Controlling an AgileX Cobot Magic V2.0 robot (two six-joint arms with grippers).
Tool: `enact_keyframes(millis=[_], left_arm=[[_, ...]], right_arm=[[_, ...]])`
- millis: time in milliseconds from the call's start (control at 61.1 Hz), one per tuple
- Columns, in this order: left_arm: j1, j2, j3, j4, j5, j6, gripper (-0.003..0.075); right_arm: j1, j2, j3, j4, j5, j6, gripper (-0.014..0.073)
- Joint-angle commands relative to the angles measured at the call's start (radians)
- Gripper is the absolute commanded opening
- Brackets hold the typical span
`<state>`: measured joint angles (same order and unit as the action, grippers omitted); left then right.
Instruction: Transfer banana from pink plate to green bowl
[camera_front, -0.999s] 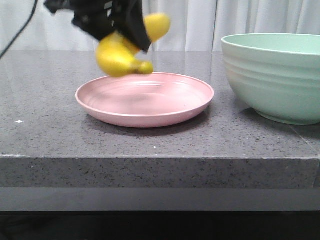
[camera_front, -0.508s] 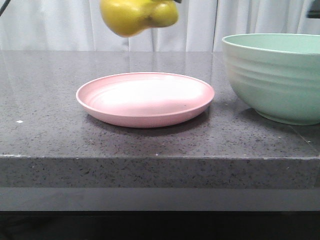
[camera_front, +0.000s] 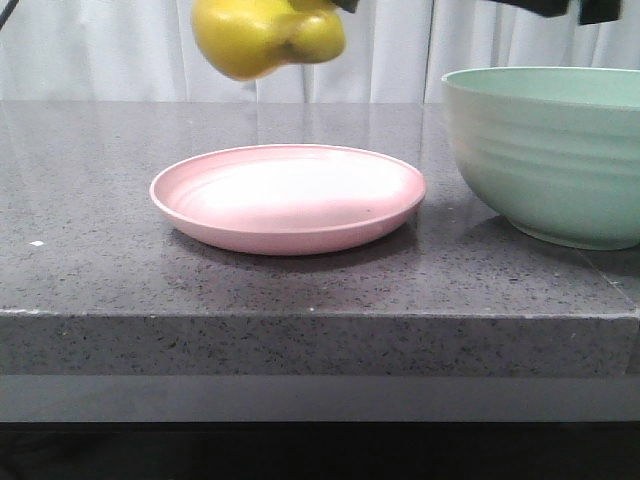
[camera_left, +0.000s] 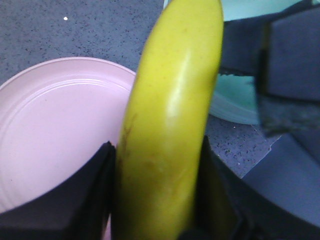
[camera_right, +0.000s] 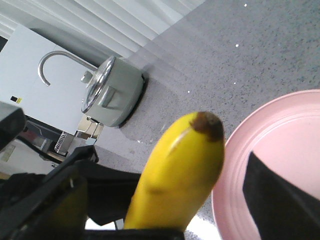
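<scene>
We hold the banana (camera_front: 265, 35) aloft above the pink plate (camera_front: 288, 196), clear of its rim, our left gripper (camera_left: 155, 200) clamped on the fruit with a dark finger (camera_left: 95, 185) on either flank. The lift is done; the handover to our right gripper is the step in hand. To the plate's right stands the green bowl (camera_front: 548, 150), apparently empty. Our right gripper (camera_right: 210, 200) sits near the banana, its fingers parted. Next we must close the right gripper on the banana, then let go with the left.
</scene>
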<state>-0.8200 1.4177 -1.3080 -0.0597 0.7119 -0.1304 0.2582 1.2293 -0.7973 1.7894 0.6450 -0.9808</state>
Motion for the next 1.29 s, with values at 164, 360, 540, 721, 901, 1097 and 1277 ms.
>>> enact_keyframes(millis=[164, 360, 540, 721, 901, 1097, 1277], left_arm=[[-0.009, -0.040, -0.033, -0.003, -0.093, -0.003, 0.0060], [-0.009, -0.040, -0.033, -0.003, -0.094, -0.003, 0.0060], [-0.009, -0.040, -0.033, -0.003, -0.094, -0.003, 0.0061], [-0.009, -0.040, -0.033, -0.003, -0.093, -0.003, 0.0097], [-0.009, -0.040, -0.033, -0.003, -0.089, 0.001, 0.0353], [-0.009, -0.040, -0.033, -0.003, -0.079, 0.001, 0.0562], [-0.009, -0.042, -0.033, -0.003, -0.073, 0.001, 0.0557]], right_arm=[[-0.001, 0.071, -0.077, 0.128, 0.113, -0.014, 0.0641], [-0.001, 0.084, -0.094, 0.128, 0.163, -0.014, 0.0517], [-0.001, 0.084, -0.094, 0.128, 0.169, -0.014, 0.0214], [-0.001, 0.084, -0.094, 0.128, 0.169, -0.014, 0.0107], [-0.001, 0.084, -0.094, 0.128, 0.172, -0.014, 0.0108], [-0.001, 0.084, -0.094, 0.128, 0.177, -0.014, 0.0108], [-0.025, 0.084, -0.129, 0.128, 0.165, -0.059, 0.0108]])
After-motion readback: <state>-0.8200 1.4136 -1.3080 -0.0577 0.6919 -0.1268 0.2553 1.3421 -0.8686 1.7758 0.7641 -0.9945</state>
